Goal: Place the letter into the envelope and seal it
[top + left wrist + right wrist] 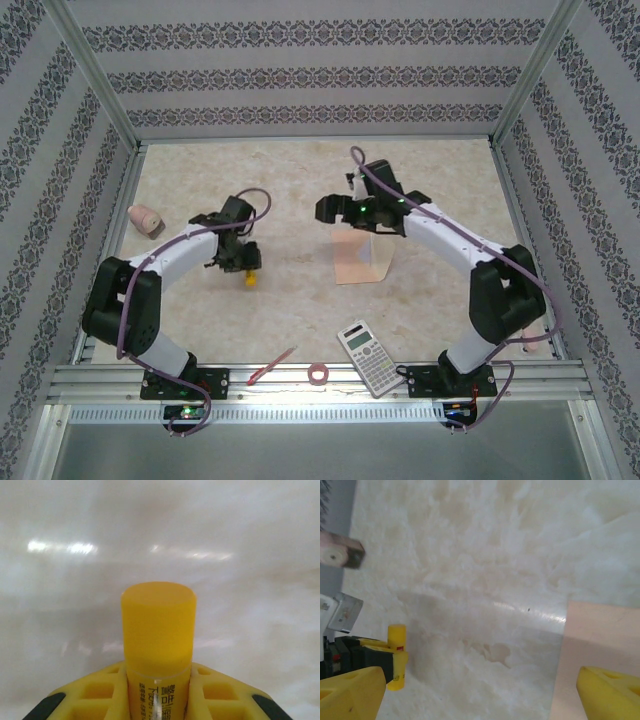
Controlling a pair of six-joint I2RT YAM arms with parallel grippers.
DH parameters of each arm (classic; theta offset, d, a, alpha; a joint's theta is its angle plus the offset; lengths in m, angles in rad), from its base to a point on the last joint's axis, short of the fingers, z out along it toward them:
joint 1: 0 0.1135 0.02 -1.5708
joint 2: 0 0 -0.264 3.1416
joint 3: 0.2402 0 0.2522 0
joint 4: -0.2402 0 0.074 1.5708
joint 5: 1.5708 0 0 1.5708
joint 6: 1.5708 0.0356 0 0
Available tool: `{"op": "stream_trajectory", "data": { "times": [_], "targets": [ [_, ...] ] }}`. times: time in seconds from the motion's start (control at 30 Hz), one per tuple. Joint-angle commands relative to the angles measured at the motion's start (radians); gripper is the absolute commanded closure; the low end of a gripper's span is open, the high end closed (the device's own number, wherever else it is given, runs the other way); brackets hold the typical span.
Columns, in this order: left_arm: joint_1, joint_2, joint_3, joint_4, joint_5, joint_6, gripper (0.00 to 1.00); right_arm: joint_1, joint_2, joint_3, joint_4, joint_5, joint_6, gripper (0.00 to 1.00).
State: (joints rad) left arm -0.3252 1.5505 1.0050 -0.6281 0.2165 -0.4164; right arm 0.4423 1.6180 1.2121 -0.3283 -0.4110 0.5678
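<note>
A yellow glue stick (158, 630) stands between the yellow fingers of my left gripper (158, 685), which is shut on it, cap end pointing out over the marble table. From above, the left gripper (243, 262) holds the glue stick (250, 279) left of centre, low over the table. The peach envelope (360, 258) lies flat at mid-table. My right gripper (335, 208) hovers open above and just left of the envelope (600, 635), nothing between its fingers (355, 692). The right wrist view also catches the glue stick (396, 655) at the left. The letter is hidden or out of view.
A calculator (367, 357), a pink tape roll (319, 374) and a red pen (271, 366) lie near the front rail. A pink object (146, 219) sits at the left edge. Aluminium frame posts and patterned walls enclose the table.
</note>
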Motion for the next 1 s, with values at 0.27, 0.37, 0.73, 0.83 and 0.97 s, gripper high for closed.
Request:
{"op": "stream_trajectory", "data": {
  "times": [0.27,0.37,0.73,0.83,0.97],
  "targets": [
    [0.007,-0.070,0.227,0.171,0.460,0.531,1.00,-0.232,-0.056,0.093,0.022,-0.501,-0.057,0.13],
    [0.009,-0.089,0.229,0.215,0.530,0.582,1.00,-0.241,-0.045,0.115,0.027,-0.574,-0.062,0.17],
    [0.007,-0.070,0.312,0.124,0.661,0.631,1.00,-0.126,0.027,0.172,0.024,-0.580,-0.093,0.36],
    [0.006,-0.066,0.316,0.101,0.666,0.635,1.00,-0.085,0.044,0.197,0.024,-0.558,-0.105,0.36],
    [0.007,-0.064,0.314,0.075,0.651,0.650,1.00,-0.049,0.052,0.230,0.022,-0.539,-0.122,0.31]
  ]
}}
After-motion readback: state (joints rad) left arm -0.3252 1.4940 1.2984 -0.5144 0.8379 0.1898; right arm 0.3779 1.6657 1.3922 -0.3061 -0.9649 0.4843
